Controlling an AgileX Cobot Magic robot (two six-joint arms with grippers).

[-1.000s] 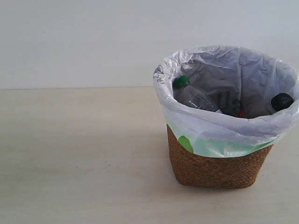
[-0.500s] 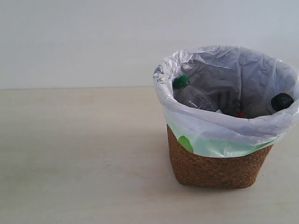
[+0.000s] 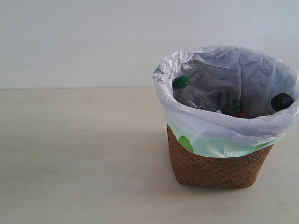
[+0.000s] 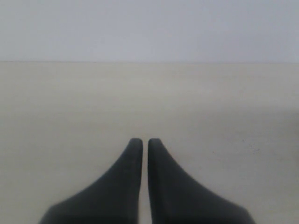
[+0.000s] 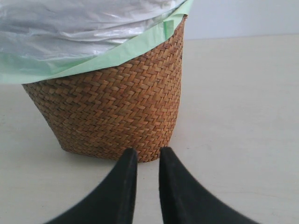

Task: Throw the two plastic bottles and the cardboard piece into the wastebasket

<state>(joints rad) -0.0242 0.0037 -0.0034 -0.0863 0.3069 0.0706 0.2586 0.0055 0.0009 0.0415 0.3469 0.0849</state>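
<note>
Right of the exterior frame, the green-capped bottle (image 3: 191, 95) and black-capped bottle (image 3: 281, 101) are seen inside the wastebasket (image 3: 215, 168); the cardboard piece is not seen. The left gripper (image 4: 141, 142) and right gripper (image 5: 145, 154) are closed, empty. The wastebasket could be toppled if nudged by the latter, near it.

No visible change shows since a second ago anywhere around the wastebasket (image 3: 215, 163) in the exterior view.

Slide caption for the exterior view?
Green-capped bottle and black-capped bottle sit inside the bag-lined wicker wastebasket on the table.
</note>
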